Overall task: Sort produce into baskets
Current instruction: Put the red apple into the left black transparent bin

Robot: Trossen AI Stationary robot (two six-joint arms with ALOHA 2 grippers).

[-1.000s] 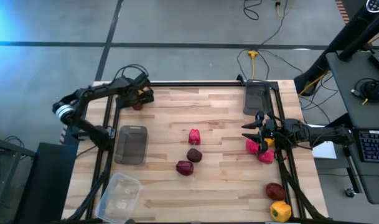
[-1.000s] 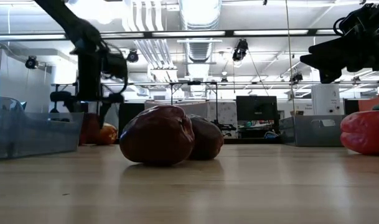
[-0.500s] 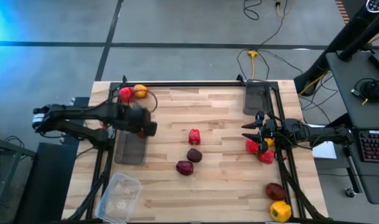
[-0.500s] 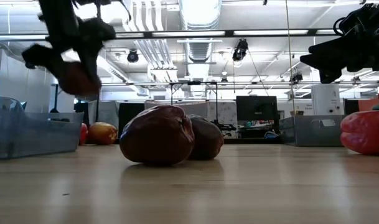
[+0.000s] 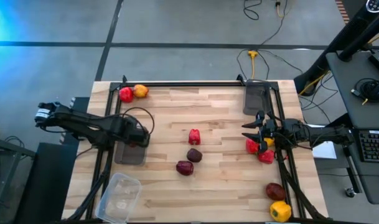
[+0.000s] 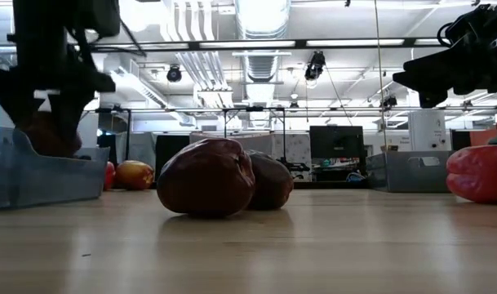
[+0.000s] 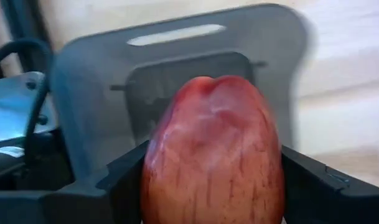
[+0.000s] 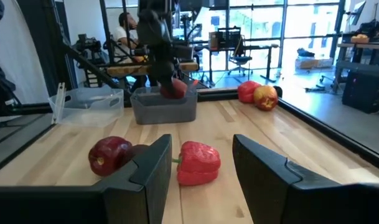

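Observation:
My left gripper (image 5: pixel 138 139) is shut on a dark maroon fruit (image 7: pixel 214 155) over the dark grey tray (image 5: pixel 128 149) at the table's left. In the low view the fruit (image 6: pixel 42 135) sits at about the level of the tray's rim (image 6: pixel 36 167). My right gripper (image 5: pixel 246 132) is open and empty at the table's right, above two red peppers (image 5: pixel 257 149). Its wrist view looks over a red pepper (image 8: pixel 198 163) and two maroon fruits (image 8: pixel 111 154) in the table's middle. My left gripper pinches the maroon fruit by its two opposite sides (image 7: pixel 153 174) between its two fingers (image 7: pixel 121 183). The fingers come from above, pointing down. The fruit is lifted clear and hangs between them over the inside of the grey tray (image 7: pixel 177 62).
A red and a yellow-orange piece (image 5: pixel 132 93) lie at the far left corner. A second grey tray (image 5: pixel 256 98) stands at the far right, a clear tub (image 5: pixel 119 196) at the near left. A maroon and a yellow piece (image 5: pixel 277 200) lie at the near right.
My left gripper has taken the maroon fruit from beside the pieces at the far left corner. It has lifted the fruit, carried it toward the table's near edge and then come down over the left grey tray. My right arm has kept still.

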